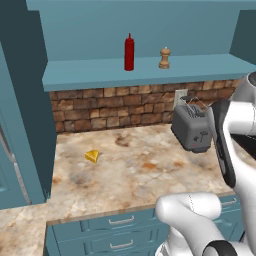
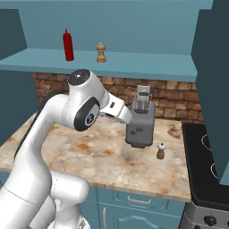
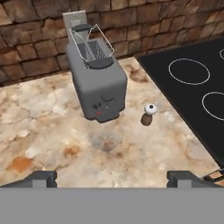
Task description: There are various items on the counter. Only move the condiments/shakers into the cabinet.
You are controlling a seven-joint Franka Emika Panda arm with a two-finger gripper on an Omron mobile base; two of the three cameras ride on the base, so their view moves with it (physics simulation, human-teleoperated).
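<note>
Hovering above the table (image 3: 52, 131) with my hand (image 3: 112, 177) spread wide and empty, I look down past my two fingertips (image 3: 43, 178) at the toaster (image 3: 97, 83), which I take as my landmark. Just to the toaster's stove-side, near its front corner and standing apart from it, is the dark shaker (image 3: 149, 110) with the white top; in the right base view the same shaker (image 2: 161, 151) stands upright between the toaster (image 2: 139, 127) and the stove (image 2: 206, 165).

Well above the toaster, on the cabinet shelf (image 1: 150, 70), the red bottle (image 1: 129, 52) and the tan shaker (image 1: 164, 58) already stand upright, near one another but not touching. On the far side of the toaster from the stove, well apart on the table, lies the cheese wedge (image 1: 92, 156), which is not mine to move.

So I judge two of the three condiments are done, and the step in hand is the approach to the last one. The next move calls for lowering my hand over the dark shaker, straddling it with both fingers, and keeping clear of the toaster beside it. The shaker is small and narrow, so a bump could tip it.
</note>
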